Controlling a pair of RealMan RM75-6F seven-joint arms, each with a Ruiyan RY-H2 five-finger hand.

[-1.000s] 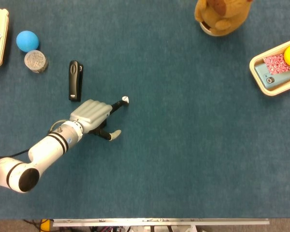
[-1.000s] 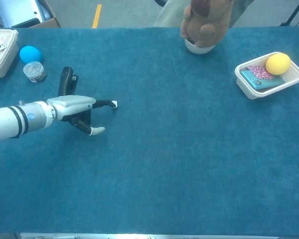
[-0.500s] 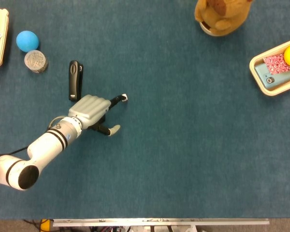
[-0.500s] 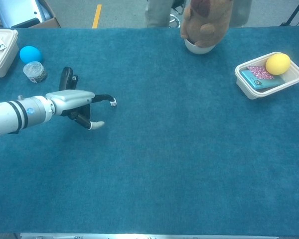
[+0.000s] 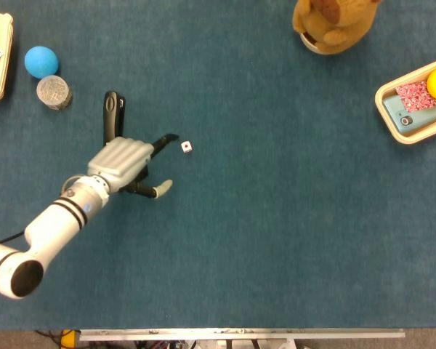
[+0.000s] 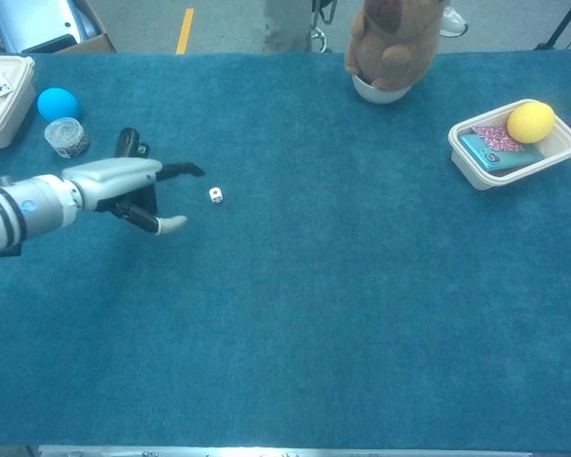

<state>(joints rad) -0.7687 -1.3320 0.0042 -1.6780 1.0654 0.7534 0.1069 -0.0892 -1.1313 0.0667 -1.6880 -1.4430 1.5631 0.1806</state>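
You are letting go: your left hand [image 5: 123, 161] is hanging empty, fingers spread apart, and the small white dice [image 5: 186, 147] is lying on the blue cloth just past its fingertips. I think pulling away comes next.

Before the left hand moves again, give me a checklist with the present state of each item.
1. Left hand holds nothing, fingers apart: ok.
2. Die lies free on the table, apart from the fingertips: ok.
3. Black stapler clear of the hand: not ok, the hand overlaps its near end in both views.
4. Cloth between hand and die bare: ok.
5. Which face of the die is up: cannot tell.
6. Right hand out of the way: cannot tell, not in view.
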